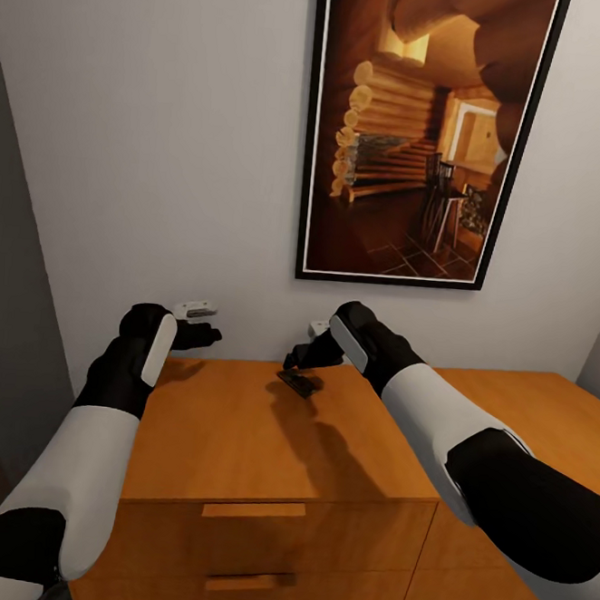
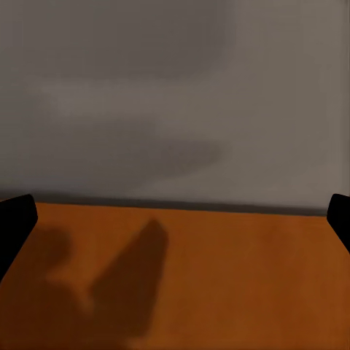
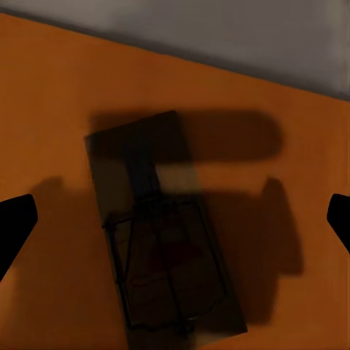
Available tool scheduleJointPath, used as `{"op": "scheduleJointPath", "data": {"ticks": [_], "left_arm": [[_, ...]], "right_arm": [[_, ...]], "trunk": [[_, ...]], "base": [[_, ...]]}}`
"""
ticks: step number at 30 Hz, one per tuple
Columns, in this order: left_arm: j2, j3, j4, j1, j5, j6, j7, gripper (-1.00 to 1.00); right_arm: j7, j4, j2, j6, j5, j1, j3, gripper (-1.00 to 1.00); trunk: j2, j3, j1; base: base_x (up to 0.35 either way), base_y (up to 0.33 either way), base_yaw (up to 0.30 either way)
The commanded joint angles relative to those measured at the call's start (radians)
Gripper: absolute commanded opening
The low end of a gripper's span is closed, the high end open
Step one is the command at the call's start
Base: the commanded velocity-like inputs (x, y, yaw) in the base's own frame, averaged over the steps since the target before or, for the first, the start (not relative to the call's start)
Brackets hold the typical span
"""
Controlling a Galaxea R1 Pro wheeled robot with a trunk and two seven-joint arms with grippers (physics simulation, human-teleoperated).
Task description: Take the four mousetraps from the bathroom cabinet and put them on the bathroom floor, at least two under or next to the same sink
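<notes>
One mousetrap [image 1: 300,384] lies flat near the back of the orange-brown cabinet [image 1: 234,431] top. It is a small dark-shaded wooden plate with spring wire [image 3: 164,240]. My right gripper [image 1: 297,362] hovers just above it, open [image 3: 175,226], with a fingertip on either side of the trap and not touching it. My left gripper [image 1: 202,335] is open [image 2: 175,219] over the cabinet's back left corner, facing the wall with nothing between its fingers. The other mousetraps, the bathroom floor and the sink are out of view.
A framed cabin picture [image 1: 424,129] hangs on the grey wall behind the cabinet. Two small white-grey pieces [image 1: 196,309] [image 1: 318,327] sit on the grippers themselves. Drawer fronts with bar handles [image 1: 252,511] face me. A second cabinet section [image 1: 526,420] extends right.
</notes>
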Motion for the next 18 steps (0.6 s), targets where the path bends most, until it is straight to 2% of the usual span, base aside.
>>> {"op": "scheduleJointPath", "data": {"ticks": [1, 18], "left_arm": [[-0.001, 0.002, -0.001, -0.001, 0.011, 0.004, 0.009, 1.00], [-0.001, 0.003, -0.001, -0.001, 0.011, 0.004, 0.009, 1.00]], "right_arm": [[0.006, 0.000, -0.001, 0.003, 0.005, -0.001, 0.004, 1.00], [0.004, 0.020, 0.004, 0.003, 0.005, -0.001, 0.006, 1.00]], "trunk": [[-0.001, -0.001, 0.000], [-0.001, -0.001, 0.000]], "base": [[0.000, 0.000, 0.000], [0.000, 0.000, 0.000]]}}
